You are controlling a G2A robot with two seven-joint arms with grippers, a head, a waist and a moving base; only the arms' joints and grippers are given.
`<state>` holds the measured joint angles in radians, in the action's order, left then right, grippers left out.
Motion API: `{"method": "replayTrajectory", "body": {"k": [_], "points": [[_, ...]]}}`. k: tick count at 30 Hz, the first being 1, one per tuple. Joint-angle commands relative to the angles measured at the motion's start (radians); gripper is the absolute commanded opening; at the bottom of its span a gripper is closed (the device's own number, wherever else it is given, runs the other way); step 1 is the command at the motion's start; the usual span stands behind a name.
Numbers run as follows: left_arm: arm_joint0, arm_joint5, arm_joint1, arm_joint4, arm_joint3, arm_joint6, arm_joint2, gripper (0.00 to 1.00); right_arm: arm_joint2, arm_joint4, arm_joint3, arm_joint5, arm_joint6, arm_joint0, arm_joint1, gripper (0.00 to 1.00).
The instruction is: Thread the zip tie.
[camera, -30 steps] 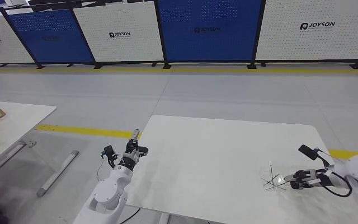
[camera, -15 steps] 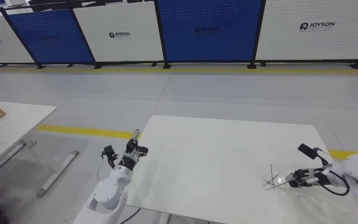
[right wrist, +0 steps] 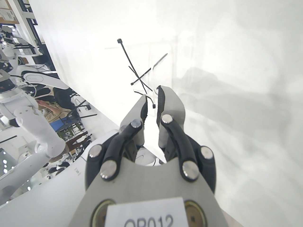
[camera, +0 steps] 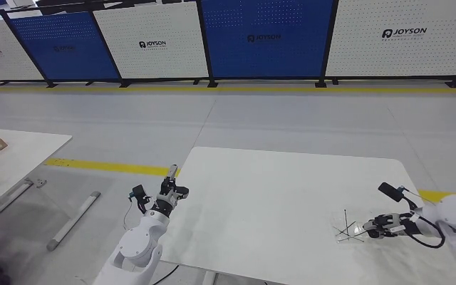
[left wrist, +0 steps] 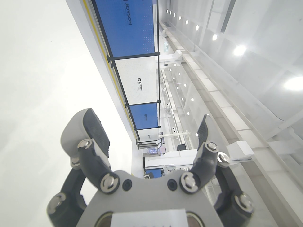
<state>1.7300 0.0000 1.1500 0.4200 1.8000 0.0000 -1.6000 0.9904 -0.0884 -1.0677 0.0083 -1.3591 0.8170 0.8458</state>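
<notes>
My right gripper (right wrist: 152,92) is nearly closed, with a slim gap around a zip tie's (right wrist: 153,105) head end and nothing clamped. More ties (right wrist: 125,50) lie crossed near the table's (camera: 285,199) right edge. They look light, springy and slick, so I'd pinch the strap by its head. My left gripper (left wrist: 146,114) gapes empty.

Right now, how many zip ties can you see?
4: a long zip tie and two others cross on the table; a curved zip tie lies at the right gripper's fingers. More may hide.

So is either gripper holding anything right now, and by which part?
Nothing looks clamped. The left gripper is open and empty; the right gripper stands slightly open around the head end of a small zip tie.
</notes>
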Motion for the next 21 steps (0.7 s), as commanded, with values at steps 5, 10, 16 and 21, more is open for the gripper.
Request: {"method": "replayTrajectory", "body": {"k": [5, 10, 16, 21], "points": [[0.000, 0.000, 0.000, 0.000, 0.000, 0.000, 0.000, 1.00, 0.003, 0.000, 0.002, -0.001, 0.001, 0.000, 0.000, 0.00], [0.000, 0.000, 0.000, 0.000, 0.000, 0.000, 0.000, 1.00, 0.011, 0.000, -0.004, 0.000, 0.002, 0.004, -0.003, 0.00], [0.000, 0.000, 0.000, 0.000, 0.000, 0.000, 0.000, 1.00, 0.042, 0.000, -0.021, -0.006, 0.011, 0.023, -0.014, 0.00], [0.000, 0.000, 0.000, 0.000, 0.000, 0.000, 0.000, 1.00, 0.120, 0.027, -0.048, -0.033, 0.027, 0.073, -0.040, 0.00]]}}
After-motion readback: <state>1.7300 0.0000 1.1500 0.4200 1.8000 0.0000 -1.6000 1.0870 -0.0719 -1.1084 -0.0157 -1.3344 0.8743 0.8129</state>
